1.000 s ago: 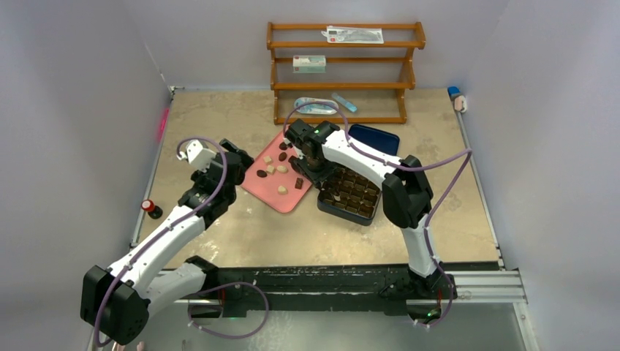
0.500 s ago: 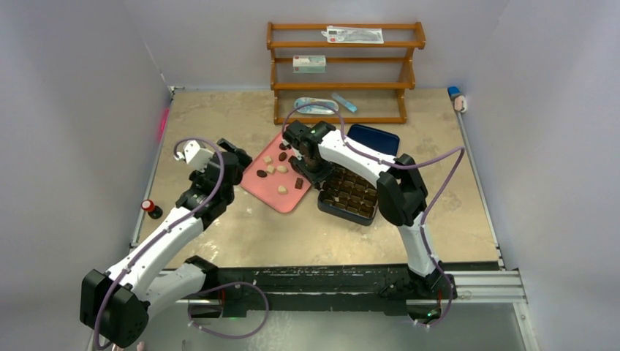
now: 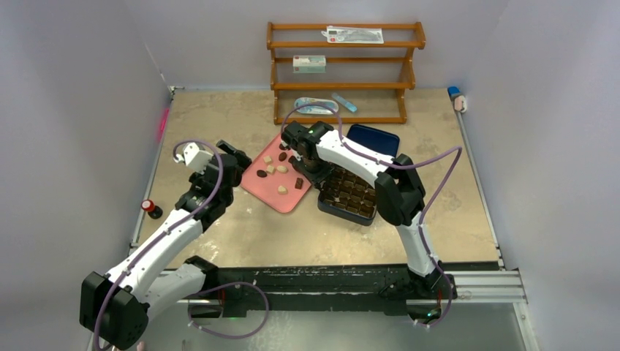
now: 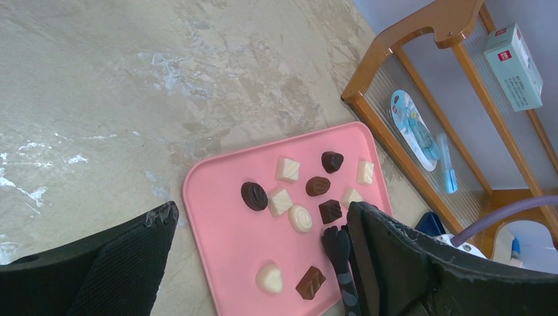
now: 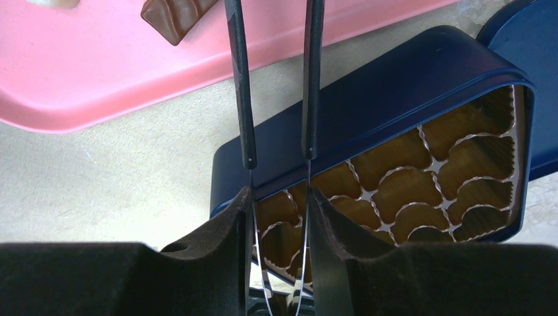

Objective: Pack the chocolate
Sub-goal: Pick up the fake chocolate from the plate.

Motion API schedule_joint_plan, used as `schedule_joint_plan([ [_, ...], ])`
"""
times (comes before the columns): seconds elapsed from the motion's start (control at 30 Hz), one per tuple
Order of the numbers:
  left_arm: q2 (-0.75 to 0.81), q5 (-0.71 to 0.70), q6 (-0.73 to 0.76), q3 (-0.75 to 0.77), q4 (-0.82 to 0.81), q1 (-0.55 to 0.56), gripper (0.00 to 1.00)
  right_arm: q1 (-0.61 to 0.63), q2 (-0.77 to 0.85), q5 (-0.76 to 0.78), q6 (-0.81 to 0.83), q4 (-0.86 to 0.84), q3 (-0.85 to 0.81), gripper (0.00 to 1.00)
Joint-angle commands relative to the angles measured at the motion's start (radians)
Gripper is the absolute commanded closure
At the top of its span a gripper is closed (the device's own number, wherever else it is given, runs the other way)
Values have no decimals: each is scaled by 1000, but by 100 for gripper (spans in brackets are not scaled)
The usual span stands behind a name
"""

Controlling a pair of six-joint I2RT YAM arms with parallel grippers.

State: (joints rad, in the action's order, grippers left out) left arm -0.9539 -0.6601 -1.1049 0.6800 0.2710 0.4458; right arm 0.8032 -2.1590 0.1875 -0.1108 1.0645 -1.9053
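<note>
Chocolate (image 3: 282, 189) lies loose on a pink tray (image 3: 262, 187) out on the table (image 3: 219, 124), dark and cream pieces mixed. From above, the left gripper (image 3: 237, 161) hangs just off the tray's left edge, its fingers spread wide with nothing between them. The right gripper (image 3: 311, 167) sits low, with the tray to one side of its fingers and a dark gridded box (image 3: 342, 213) to the other.

From the left wrist, the tray fills the gap between the two spread fingers (image 4: 125, 260), and every piece lies flat on the pink surface ahead of the fingertips. The black tips of a pair of tweezers (image 4: 337, 247) come in close beside the right-hand finger. Their ends stand just beside a dark square piece (image 4: 330, 210); whether they touch it I cannot tell.

From the right wrist, the fingers (image 5: 217, 250) are clamped on the tweezers' two thin arms. The arms run straight out past the fingertips, over the box's near wall (image 5: 368, 99) and on above the tray, with their tips cut off at the top of the view. A ridged brown piece (image 5: 176, 16) lies on the tray just left of the left arm. The box's scalloped gold cups sit under and to the right of the fingers.
</note>
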Motion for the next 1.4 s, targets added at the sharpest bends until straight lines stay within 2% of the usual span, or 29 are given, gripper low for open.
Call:
schedule_joint_plan([
  [0.0, 20, -1, -10, -5, -22, -6, 0, 7, 24, 21, 8, 37, -33, 100],
  [1.17, -2, -6, -17, 17, 6, -7, 0, 14, 130, 25, 18, -4, -3, 100],
  [1.27, -3, -1, -18, 16, 4, -7, 0, 14, 111, 30, 13, 2, -8, 87],
  [1.37, -3, -1, -15, 15, 5, -7, 0, 14, 93, 9, 7, 26, -22, 82],
])
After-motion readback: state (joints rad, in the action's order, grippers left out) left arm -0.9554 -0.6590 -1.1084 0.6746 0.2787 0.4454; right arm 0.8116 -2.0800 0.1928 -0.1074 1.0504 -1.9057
